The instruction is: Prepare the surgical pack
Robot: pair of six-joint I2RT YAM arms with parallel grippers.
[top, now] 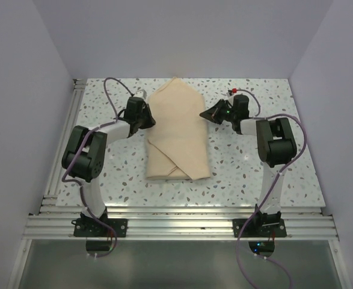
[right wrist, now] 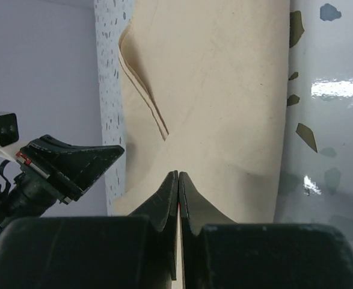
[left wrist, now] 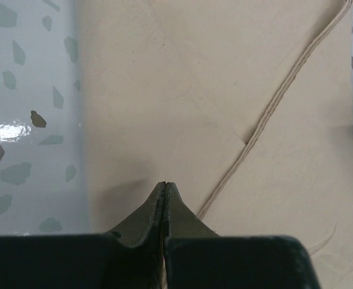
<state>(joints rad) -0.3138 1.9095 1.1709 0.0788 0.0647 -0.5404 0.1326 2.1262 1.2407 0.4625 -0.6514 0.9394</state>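
- Table (top: pixel 242 171): white glossy top with grey-brown speckles; glare patches show in both wrist views.
- Rails (top: pixel 182 226): metal, running along the table's near and left edges.
- Bundle (top: pixel 177 135): tan cloth, folded, lying flat mid-table, long axis near to far.
- Its far end comes to a point; its near end is squarish.
- Flaps overlap on top, and a hemmed edge crosses on the diagonal.

The tan cloth bundle (top: pixel 177 135) fills the middle of the table (top: pixel 242 174). The left gripper (top: pixel 151 121) and right gripper (top: pixel 204 114), both closed, crowd the side edges of its far half. Bare tabletop lies open on either side nearer the arm bases, and walls (top: pixel 20 90) hem the table on three sides.
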